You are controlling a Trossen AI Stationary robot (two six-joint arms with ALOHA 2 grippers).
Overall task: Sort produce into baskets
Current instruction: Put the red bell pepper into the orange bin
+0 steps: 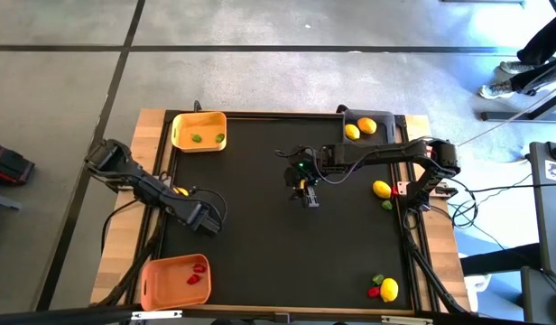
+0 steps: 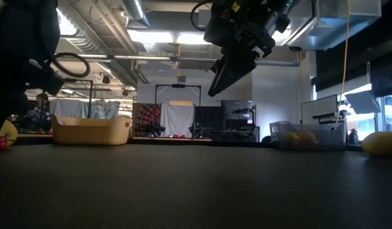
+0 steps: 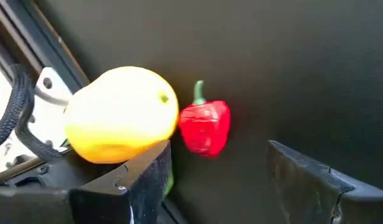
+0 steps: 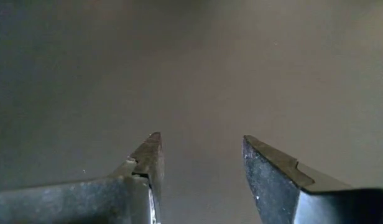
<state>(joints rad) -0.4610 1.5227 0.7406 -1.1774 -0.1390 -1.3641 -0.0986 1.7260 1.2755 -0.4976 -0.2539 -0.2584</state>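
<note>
Yellow lemon [image 3: 121, 114] beside red pepper [image 3: 205, 126]; left tool [image 3: 219, 177] wide, empty; right tool [image 4: 201, 163] apart, empty.

Your left arm [image 1: 161, 194] covers most of the lemon [image 1: 180, 191] at the table's left edge; the red pepper [image 3: 206, 126] beside it shows only from the wrist and the low camera. The grey basket [image 1: 386, 118] blends into the dark mat, its outline unclear.
</note>
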